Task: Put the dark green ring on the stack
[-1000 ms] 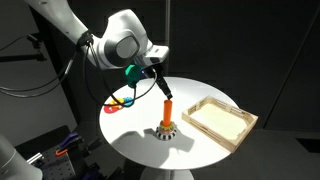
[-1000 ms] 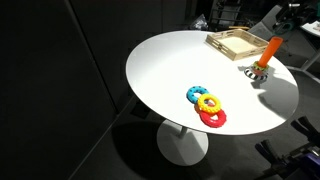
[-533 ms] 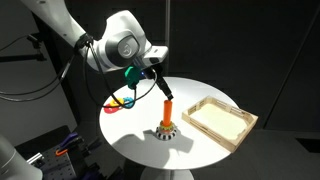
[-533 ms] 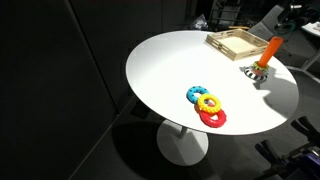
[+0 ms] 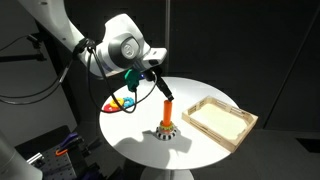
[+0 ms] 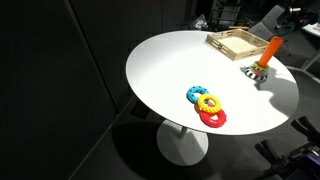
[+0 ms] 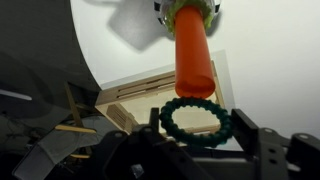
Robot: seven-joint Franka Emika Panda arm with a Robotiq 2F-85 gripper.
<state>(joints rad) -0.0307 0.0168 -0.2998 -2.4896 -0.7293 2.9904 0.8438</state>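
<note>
In the wrist view my gripper (image 7: 196,128) is shut on the dark green ring (image 7: 195,121), holding it by its sides just short of the top of the orange peg (image 7: 192,55). The peg's patterned base (image 7: 186,8) shows at the top edge. In an exterior view the gripper (image 5: 146,75) hangs above and to the left of the stack (image 5: 166,120). The stack also stands at the table's far edge in the other exterior view (image 6: 266,55); the gripper is only partly in that view.
A shallow pale wooden tray (image 5: 221,122) (image 6: 237,44) sits beside the stack on the round white table (image 6: 180,70). Blue, yellow and red rings (image 6: 207,104) (image 5: 120,102) lie in a cluster across the table. Dark surroundings beyond the table edge.
The arm has shifted slightly down in the exterior view; the ring stays in the gripper. Nothing on the table has moved.
</note>
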